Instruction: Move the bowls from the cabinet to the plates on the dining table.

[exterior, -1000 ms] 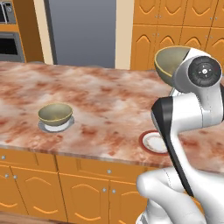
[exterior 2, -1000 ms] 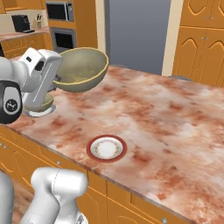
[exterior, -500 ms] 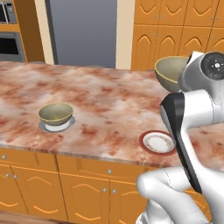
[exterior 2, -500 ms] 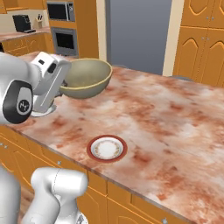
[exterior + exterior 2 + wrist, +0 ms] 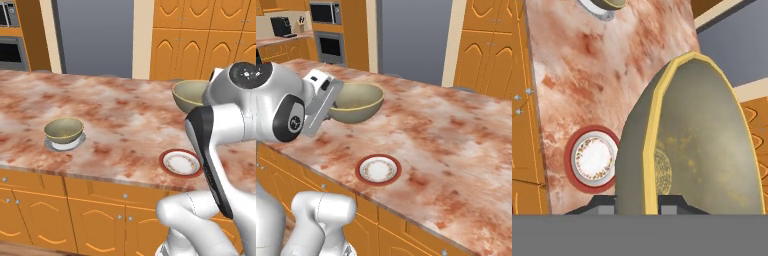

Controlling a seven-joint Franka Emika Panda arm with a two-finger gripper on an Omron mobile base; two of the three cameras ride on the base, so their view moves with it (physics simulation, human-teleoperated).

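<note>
Fingers (image 5: 637, 202) clamped on the rim of one bowl (image 5: 356, 102), held above the worktop (image 5: 456, 135); fingertips mostly hidden by it. Red-rimmed plate (image 5: 378, 169) bare near the front edge. Second bowl (image 5: 63, 130) covers the grey-rimmed plate (image 5: 64, 145).

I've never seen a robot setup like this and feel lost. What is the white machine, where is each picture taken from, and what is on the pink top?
The white machine is a robot arm with a two-finger gripper. Two pictures come from cameras behind the arm, to its left and right; the third looks along the gripper itself. The pink stone surface is the dining table. On it sit a red-rimmed plate with nothing on it, and a grey-rimmed plate with a bowl on it. The gripper is shut on the rim of the second bowl, holding it above the table.
</note>
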